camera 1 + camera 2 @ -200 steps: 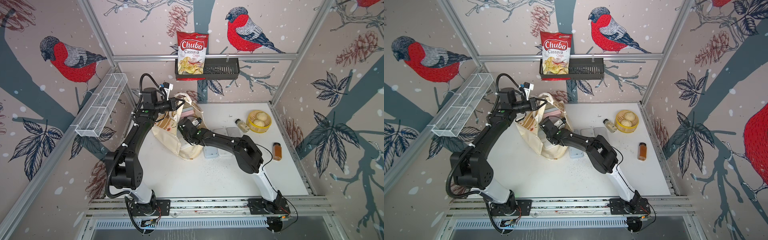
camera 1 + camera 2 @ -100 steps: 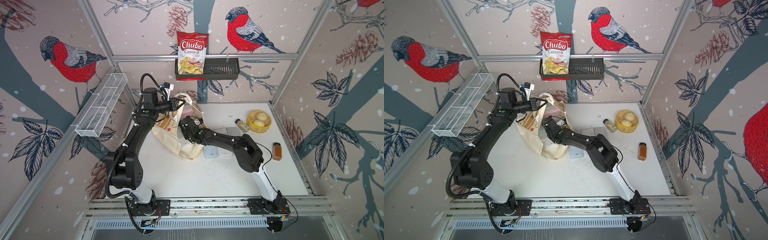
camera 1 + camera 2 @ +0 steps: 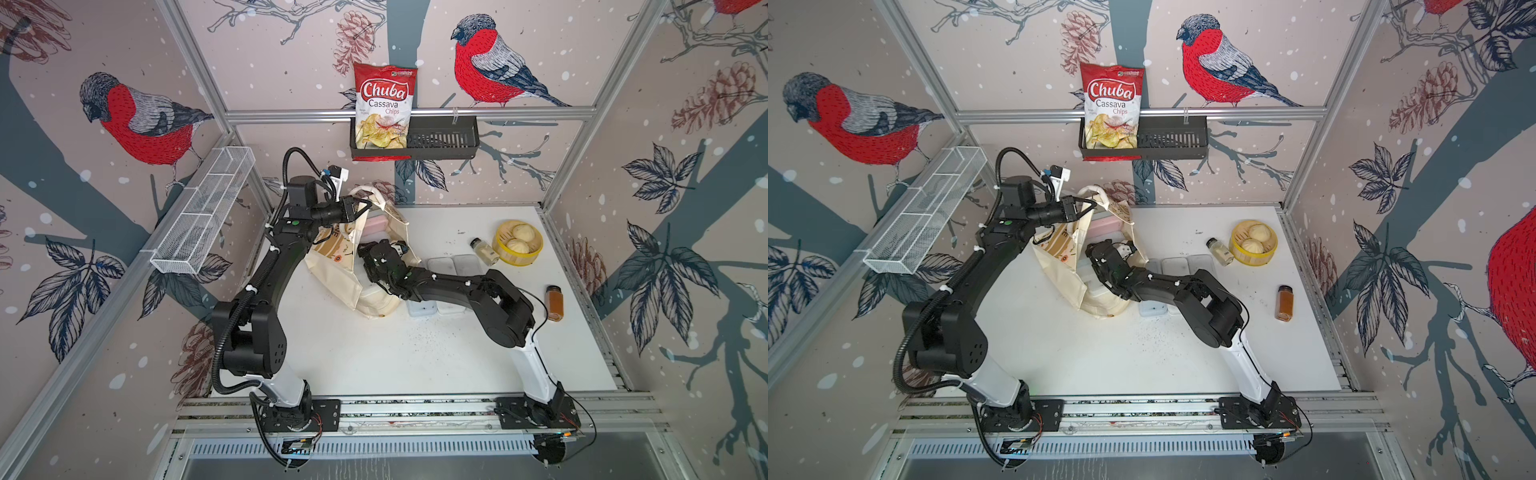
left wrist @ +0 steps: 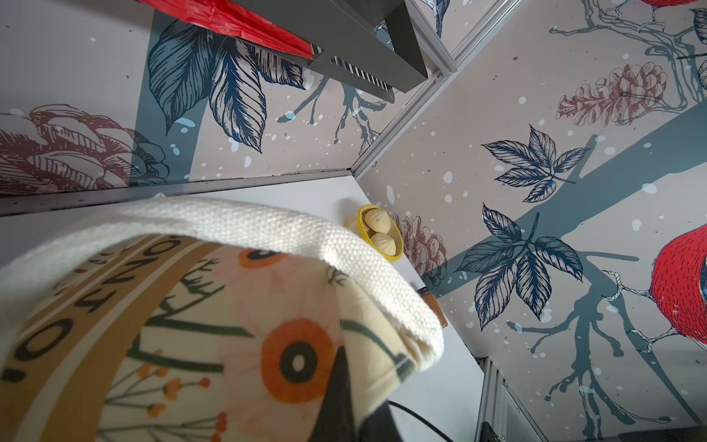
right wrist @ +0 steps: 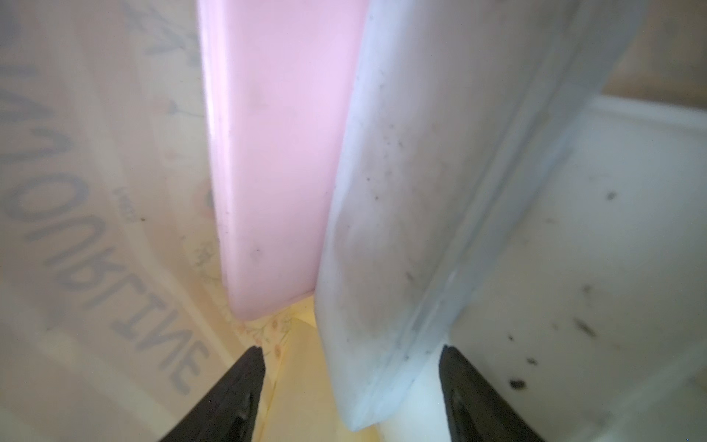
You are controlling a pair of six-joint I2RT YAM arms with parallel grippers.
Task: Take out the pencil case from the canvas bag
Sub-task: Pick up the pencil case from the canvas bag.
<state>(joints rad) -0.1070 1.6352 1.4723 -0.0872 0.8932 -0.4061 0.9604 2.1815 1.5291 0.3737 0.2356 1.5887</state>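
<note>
Right gripper (image 5: 351,349) jaws narrowed slightly inside the canvas bag (image 3: 332,274).

Both top views: we look steeply down from high up, whole table (image 3: 374,357) in frame, near-identical framing. Left wrist view: we sit behind the left gripper (image 4: 350,411), canvas bag (image 4: 229,325) very close. Past the gripper is a yellow basket (image 4: 378,233), also in both top views. Right wrist view: we sit behind the right gripper (image 5: 352,352), close-up inside the bag.
</note>
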